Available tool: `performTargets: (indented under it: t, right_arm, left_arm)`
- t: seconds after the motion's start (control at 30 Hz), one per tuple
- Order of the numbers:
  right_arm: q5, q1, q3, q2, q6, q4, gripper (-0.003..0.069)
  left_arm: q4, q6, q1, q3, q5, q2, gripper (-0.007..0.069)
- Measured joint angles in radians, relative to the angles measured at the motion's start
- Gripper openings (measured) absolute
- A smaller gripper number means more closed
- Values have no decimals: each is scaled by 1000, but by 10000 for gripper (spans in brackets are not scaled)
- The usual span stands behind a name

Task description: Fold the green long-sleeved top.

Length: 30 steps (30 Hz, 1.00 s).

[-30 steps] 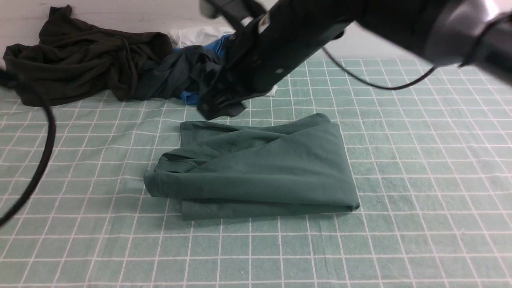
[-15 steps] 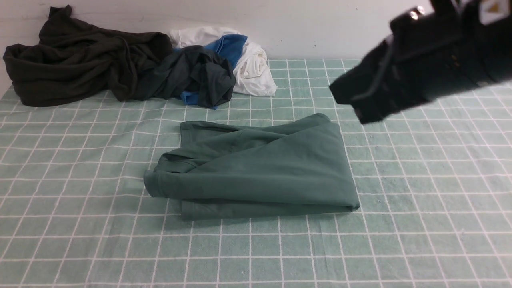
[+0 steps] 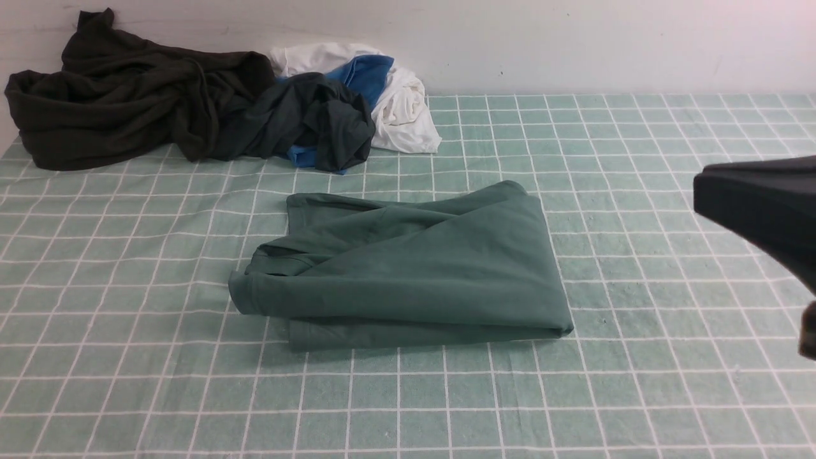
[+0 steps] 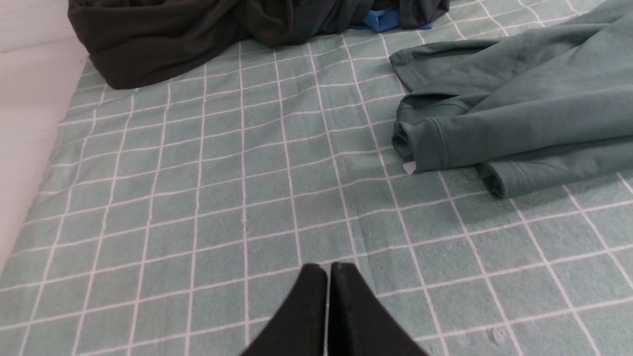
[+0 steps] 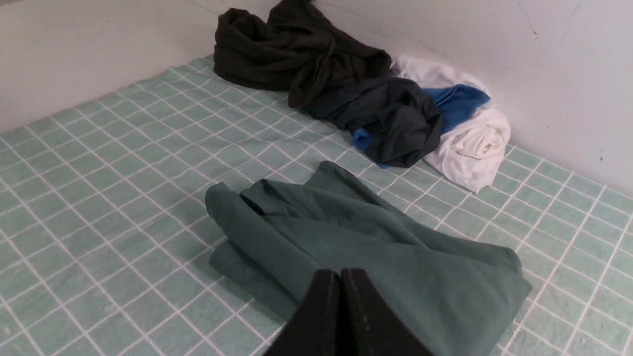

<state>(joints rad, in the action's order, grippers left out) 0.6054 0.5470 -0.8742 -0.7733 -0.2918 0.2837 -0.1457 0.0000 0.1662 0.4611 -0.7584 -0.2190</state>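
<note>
Green long-sleeved top is lying folded into a compact bundle on the tabletop; both end effectors, left and right, are hovering pressed together, holding nothing, so folding is looking finished.

Right arm cut off at front-view edge, blurred; fingers in frame.
</note>
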Motion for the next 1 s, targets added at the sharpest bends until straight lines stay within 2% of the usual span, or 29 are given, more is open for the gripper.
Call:
performTargets:
  t: [0.43,0.53,0.67,0.7,0.73,0.8,0.83,0.97,1.0]
  right_arm:
    - [94,0,2,20,1,-3,-13]
    - [53,13,25,40,7,-3,-13]
    - [-175,38,182,157,28,-6,-13]
    - [-189,38,193,164,34,-10,-13]
    - [-307,16,308,248,68,-35,-13]
    - [-384,-42,416,327,123,-74,-13]
    - [-390,-49,428,336,138,-83,-13]
    - [-430,-281,672,543,366,-168,-14]
    - [-430,-292,681,551,366,-168,-14]
  left_arm:
    - [0,0,0,0,-1,0,-3]
    - [0,0,0,0,-1,0,-3]
    - [0,0,0,0,-1,0,-3]
    - [0,0,0,0,-1,0,-3]
    - [0,0,0,0,-1,0,-3]
    - [0,0,0,0,-1,0,-3]
    - [0,0,0,0,-1,0,-3]
    - [0,0,0,0,-1,0,-3]
    - [0,0,0,0,-1,0,-3]
